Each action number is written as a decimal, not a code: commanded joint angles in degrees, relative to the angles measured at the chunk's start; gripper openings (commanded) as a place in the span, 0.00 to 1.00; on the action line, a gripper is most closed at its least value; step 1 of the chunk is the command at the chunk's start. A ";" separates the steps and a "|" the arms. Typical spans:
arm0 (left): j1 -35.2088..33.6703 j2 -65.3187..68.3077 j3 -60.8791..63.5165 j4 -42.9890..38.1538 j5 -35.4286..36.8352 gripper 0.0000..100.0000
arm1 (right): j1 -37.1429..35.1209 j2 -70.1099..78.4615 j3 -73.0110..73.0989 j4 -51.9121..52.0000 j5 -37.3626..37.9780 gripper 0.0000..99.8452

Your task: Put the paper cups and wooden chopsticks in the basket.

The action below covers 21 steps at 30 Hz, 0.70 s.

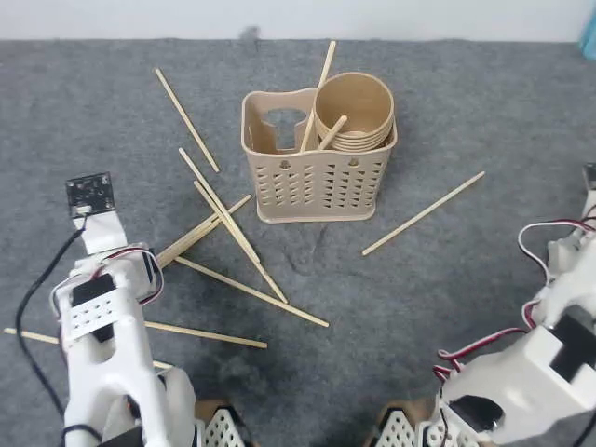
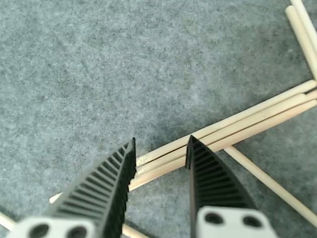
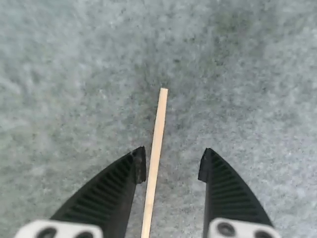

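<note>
Wooden chopstick point(image 3: 156, 148) (near end) cut off.

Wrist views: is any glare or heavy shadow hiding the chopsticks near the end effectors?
Left wrist view: even light, no glare; the bundled chopsticks lie evenly lit past the left end effector. Right wrist view: the single chopstick casts barely any shadow between the open jaws of the right end effector.
</note>
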 commanded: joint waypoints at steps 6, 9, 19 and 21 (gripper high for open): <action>-0.53 -2.02 -0.40 -1.14 0.09 0.16 | -3.03 -4.18 -2.37 -5.14 -0.70 0.15; -0.53 -2.02 -0.40 -1.14 0.09 0.16 | -3.12 -1.80 -2.73 -7.08 -0.79 0.15; -0.53 -2.02 -0.40 -1.05 0.09 0.16 | -3.12 12.53 -10.02 -10.07 -0.79 0.15; -0.53 -2.02 -0.40 -1.05 0.09 0.16 | -3.12 13.49 -10.11 -10.33 -0.79 0.11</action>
